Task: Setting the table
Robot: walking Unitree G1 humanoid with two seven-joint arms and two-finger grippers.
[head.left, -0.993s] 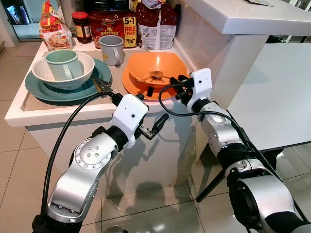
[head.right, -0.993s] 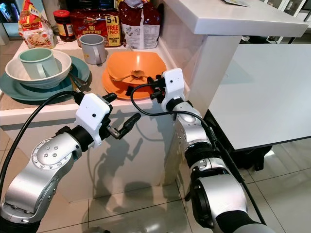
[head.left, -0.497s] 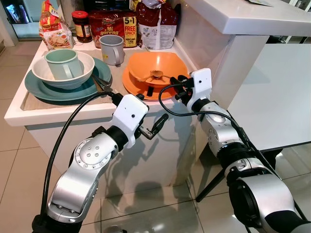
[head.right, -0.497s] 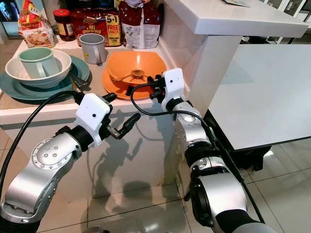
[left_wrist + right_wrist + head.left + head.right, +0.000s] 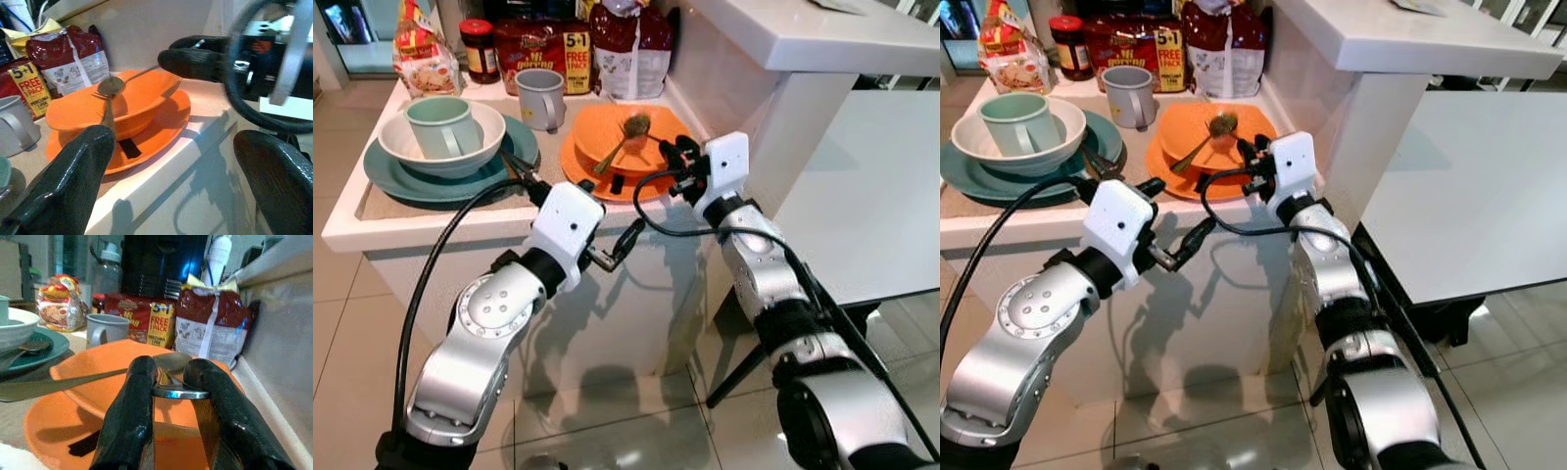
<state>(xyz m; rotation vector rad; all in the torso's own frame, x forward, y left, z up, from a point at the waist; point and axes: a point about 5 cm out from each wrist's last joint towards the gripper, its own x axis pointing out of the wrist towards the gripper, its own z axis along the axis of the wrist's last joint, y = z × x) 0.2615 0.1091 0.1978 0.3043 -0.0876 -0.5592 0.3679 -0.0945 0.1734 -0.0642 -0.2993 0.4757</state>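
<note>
Lifted since a second ago, the spoon and fork (image 5: 625, 139) sit pinched in the right gripper (image 5: 672, 159) over the orange bowl (image 5: 628, 132) near the counter's (image 5: 431, 217) front edge, so raise them level, left gripper (image 5: 625, 245) spread idle.

A white bench (image 5: 372, 220) stands on a glossy tiled floor (image 5: 342, 343), with a white table (image 5: 871, 186) beside its right edge.

Orange bowl (image 5: 641, 137) on orange plate (image 5: 597, 174), spoon (image 5: 625, 137) held above.
</note>
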